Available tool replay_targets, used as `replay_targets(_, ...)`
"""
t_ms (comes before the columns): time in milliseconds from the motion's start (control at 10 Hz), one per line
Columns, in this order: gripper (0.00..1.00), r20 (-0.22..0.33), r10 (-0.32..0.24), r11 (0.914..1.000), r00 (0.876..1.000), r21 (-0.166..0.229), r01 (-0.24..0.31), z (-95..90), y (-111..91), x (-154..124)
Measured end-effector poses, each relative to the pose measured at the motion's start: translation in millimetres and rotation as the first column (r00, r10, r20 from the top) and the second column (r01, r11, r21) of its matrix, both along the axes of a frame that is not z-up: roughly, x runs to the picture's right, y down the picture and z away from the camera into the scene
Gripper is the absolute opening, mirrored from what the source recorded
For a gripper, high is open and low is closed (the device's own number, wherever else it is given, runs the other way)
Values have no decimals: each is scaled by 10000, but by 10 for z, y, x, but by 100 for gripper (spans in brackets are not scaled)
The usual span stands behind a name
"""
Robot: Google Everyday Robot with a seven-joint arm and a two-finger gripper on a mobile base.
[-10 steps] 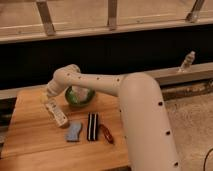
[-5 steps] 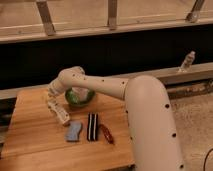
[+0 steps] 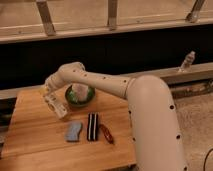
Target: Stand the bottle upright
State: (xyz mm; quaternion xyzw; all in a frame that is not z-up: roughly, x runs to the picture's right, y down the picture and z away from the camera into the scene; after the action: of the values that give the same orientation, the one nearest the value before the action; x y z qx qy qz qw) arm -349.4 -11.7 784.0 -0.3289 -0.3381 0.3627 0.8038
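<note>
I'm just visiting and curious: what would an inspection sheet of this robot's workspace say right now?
Surface: wooden table, light brown.
Job's things: cream-white bottle, tilted, lifted at the table's left side.
Clutter: green bowl with a clear cup in it; blue sponge; striped black-and-white object; reddish-brown item.
Grippers: pincer shut on the bottle, left of the bowl.
Cables: dark cable at the lower right corner.
Surroundings: small clear bottle on a ledge at right; railing behind.

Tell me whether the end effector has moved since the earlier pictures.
Yes. The end effector, shut on the slim cream-white plastic bottle, has shifted slightly left and up, away from the black-and-white striped object.
</note>
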Motion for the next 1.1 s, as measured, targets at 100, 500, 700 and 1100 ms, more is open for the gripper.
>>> replay_targets(100,0,133,66,9995,9999,304,-70,-54,-83,-15)
replay_targets(500,0,2554,2164,9540,9423,1496,-2596,13,-16,72)
replay_targets(700,0,3601,2874,9184,8875,1594,-3621,82,35,115)
replay_targets(1100,3,3669,2809,9202,8869,1597,-3575,74,52,106)
